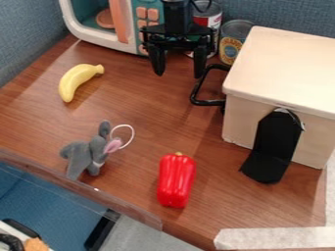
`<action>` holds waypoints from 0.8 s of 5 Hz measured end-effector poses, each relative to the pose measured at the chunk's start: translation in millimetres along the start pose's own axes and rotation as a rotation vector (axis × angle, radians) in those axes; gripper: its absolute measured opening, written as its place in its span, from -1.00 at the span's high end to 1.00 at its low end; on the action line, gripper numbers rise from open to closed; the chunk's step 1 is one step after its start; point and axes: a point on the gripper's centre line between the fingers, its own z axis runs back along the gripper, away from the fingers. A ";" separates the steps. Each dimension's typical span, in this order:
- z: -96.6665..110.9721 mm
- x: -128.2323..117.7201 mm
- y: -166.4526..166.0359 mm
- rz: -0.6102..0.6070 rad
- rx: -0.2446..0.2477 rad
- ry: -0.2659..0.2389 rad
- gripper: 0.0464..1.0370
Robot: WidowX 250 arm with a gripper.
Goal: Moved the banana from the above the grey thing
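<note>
Brown wood-grained tabletop carries the yellow banana, lying near the toy microwave — up and left of a grey stuffed animal in the view. Empty, the black tool hangs near the cans, its two fingers spread well apart.

Red toy pepper lies on wooden table. Pale box stands at right, bent black piece at its front. Cans stand between box and toy microwave.
</note>
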 end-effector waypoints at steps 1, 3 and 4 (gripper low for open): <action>-14.2 -3.4 1.4 0.005 0.004 0.041 -0.93; -0.6 2.4 86.2 0.184 0.000 -0.022 -0.93; 4.6 -7.6 134.4 0.260 0.059 -0.079 -0.92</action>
